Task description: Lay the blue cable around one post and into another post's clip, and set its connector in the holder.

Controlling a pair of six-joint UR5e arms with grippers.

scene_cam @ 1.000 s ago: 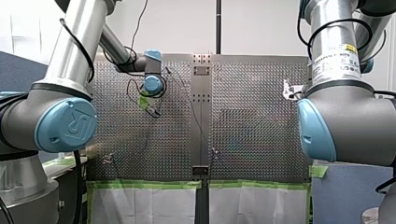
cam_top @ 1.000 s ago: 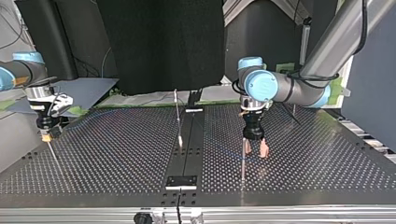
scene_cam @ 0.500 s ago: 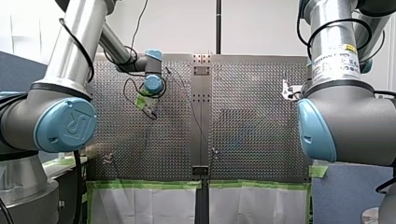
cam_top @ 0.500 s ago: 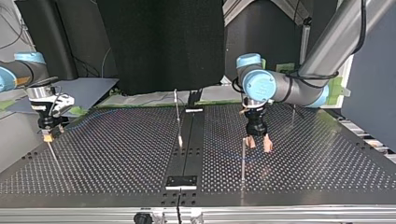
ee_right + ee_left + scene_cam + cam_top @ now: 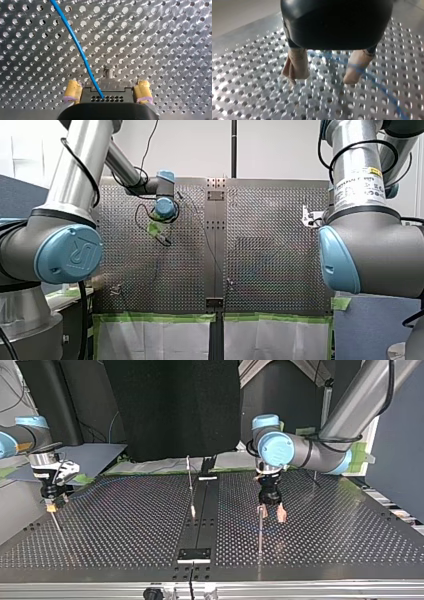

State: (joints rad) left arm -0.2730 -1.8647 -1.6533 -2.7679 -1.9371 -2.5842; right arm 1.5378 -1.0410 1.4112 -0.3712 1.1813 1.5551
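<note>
Top view has my left gripper (image 5: pixel 272 511) a touch higher and closer to the post (image 5: pixel 259 532) than a second ago, with one pad now beside the post's tip. Its jaws are spread and empty, and the blue cable (image 5: pixel 384 90) runs across the front of one of them. My right gripper (image 5: pixel 50 505) hasn't budged. Its jaws pinch what looks like the connector (image 5: pixel 107 98), with the cable running out of it. I'd guess the left arm is lining up to take the cable. No routing looks done yet.
</note>
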